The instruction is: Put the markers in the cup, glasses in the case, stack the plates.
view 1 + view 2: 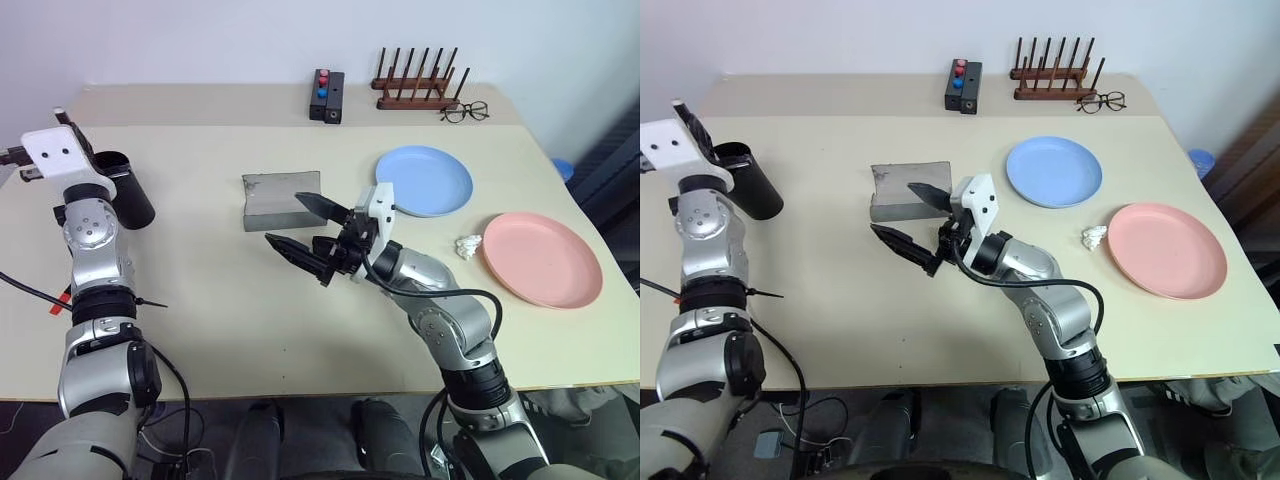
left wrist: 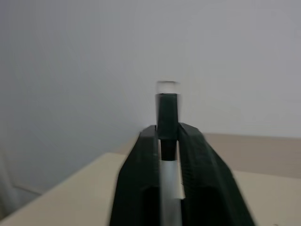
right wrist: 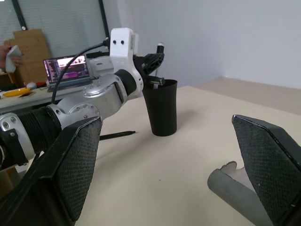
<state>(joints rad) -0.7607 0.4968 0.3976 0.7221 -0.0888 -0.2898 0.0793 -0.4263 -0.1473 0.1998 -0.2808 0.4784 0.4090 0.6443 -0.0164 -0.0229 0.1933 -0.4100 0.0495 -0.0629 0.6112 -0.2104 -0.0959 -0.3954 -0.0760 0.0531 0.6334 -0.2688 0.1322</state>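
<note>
— Where do we see the white marker (image 2: 167, 141)?
— Gripped between the left gripper (image 2: 167, 136) jaws, above the cup (image 3: 161, 107) at the counter's (image 1: 220, 290) left end.
— And our right gripper (image 1: 310, 232)?
— Jaws spread wide, holding nothing, just before the grey case (image 1: 275, 198).

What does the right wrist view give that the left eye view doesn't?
Right wrist view adds: a laptop on a desk behind, a person's hand, and the white marker in the left gripper jaws above the cup.
Left eye view adds: blue plate, pink plate, spectacles, wooden rack.
Shared: cup, left gripper, grey case, right gripper jaws open.
</note>
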